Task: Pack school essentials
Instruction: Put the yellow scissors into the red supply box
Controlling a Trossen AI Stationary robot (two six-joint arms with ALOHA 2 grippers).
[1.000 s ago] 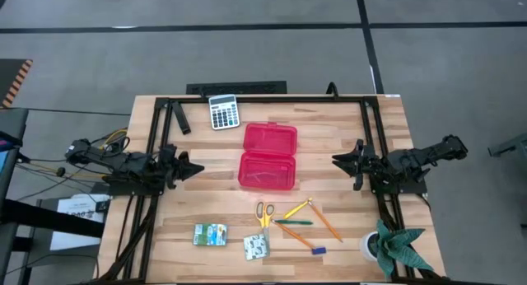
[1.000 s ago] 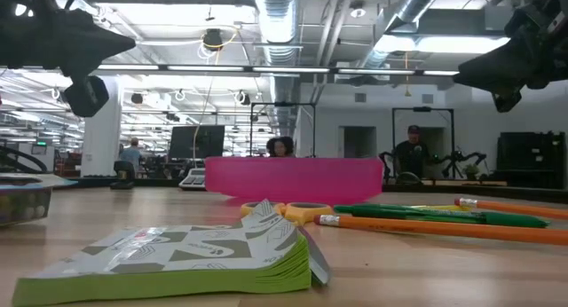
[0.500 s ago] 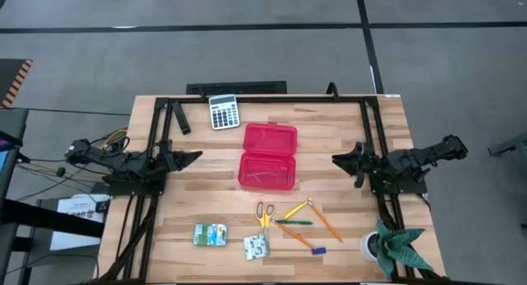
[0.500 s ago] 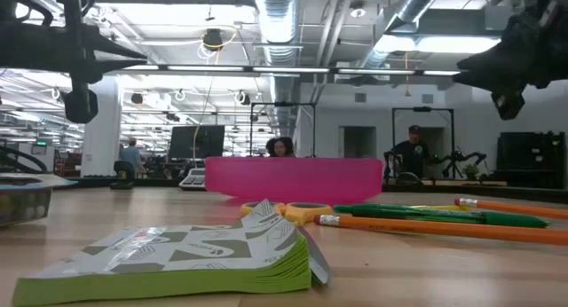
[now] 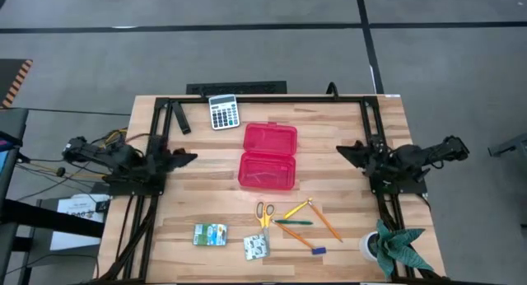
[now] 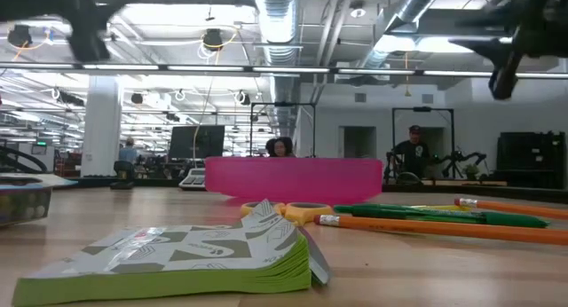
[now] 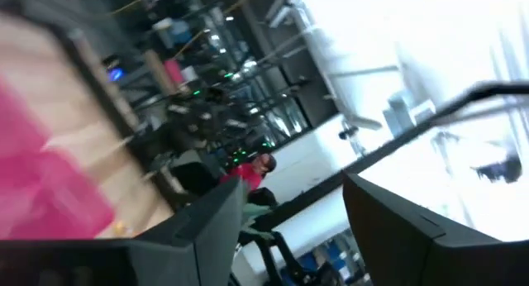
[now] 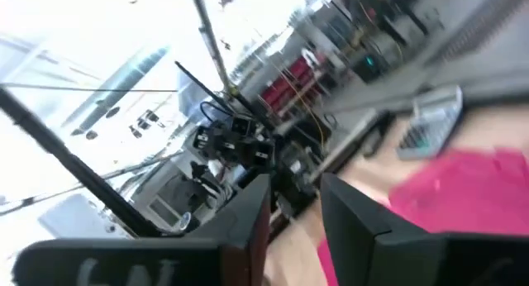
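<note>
The school essentials lie loose on the table's near half: yellow-handled scissors [image 5: 263, 212], yellow [image 5: 296, 209], green [image 5: 294, 222] and orange pencils [image 5: 327, 222], a tiny blue piece [image 5: 319, 250] and two printed packets [image 5: 210, 234] [image 5: 256, 247]. In the low view the nearer packet [image 6: 195, 258] lies flat in front. My left gripper [image 5: 191, 157] hovers at the table's left side, my right gripper [image 5: 342, 149] at its right side. Both are raised well above the table and point toward the middle. Each wrist view shows open fingers with nothing between them [image 7: 285, 236] [image 8: 293, 220].
A red hinged case [image 5: 268, 156] lies open at the table's middle, between the two grippers. A grey calculator [image 5: 223, 112] sits at the far edge. A potted plant [image 5: 395, 248] stands at the near right corner. People stand in the room beyond [image 6: 411, 152].
My left gripper has gone up and tipped its fingers upward, leaving the top of the low view. My right gripper has risen a little and rolled about its own axis. Nothing on the table has moved.
</note>
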